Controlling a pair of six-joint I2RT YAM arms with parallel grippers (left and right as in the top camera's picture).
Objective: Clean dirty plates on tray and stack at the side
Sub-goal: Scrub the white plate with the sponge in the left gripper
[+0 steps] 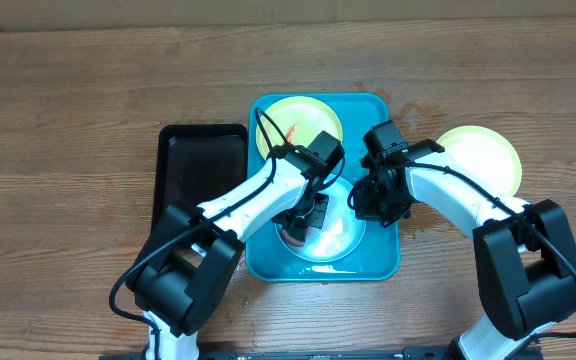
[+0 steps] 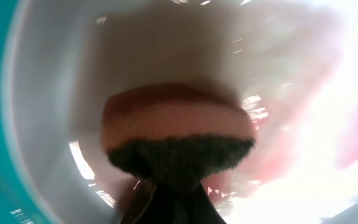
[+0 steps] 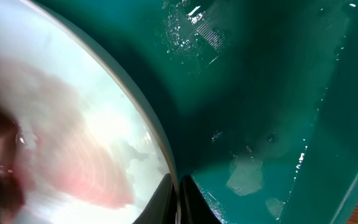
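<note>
On the teal tray (image 1: 383, 255) lies a pale blue-white plate (image 1: 340, 243) smeared pink-red with sauce (image 3: 89, 168). My left gripper (image 1: 304, 222) is shut on a pink sponge (image 2: 176, 130) with a dark green scouring face, pressed onto that plate (image 2: 48, 93). At the plate's right edge my right gripper (image 1: 364, 206) is shut on the rim (image 3: 166, 162), one finger on each side. A yellow-green plate (image 1: 293, 120) with a red smear lies at the tray's far end. Another yellow-green plate (image 1: 480, 155) rests on the table right of the tray.
A smaller black rectangular tray (image 1: 200, 170) lies just left of the teal one. Wet patches glisten on the teal tray floor (image 3: 247, 177). Wooden tabletop (image 1: 68, 150) surrounds everything.
</note>
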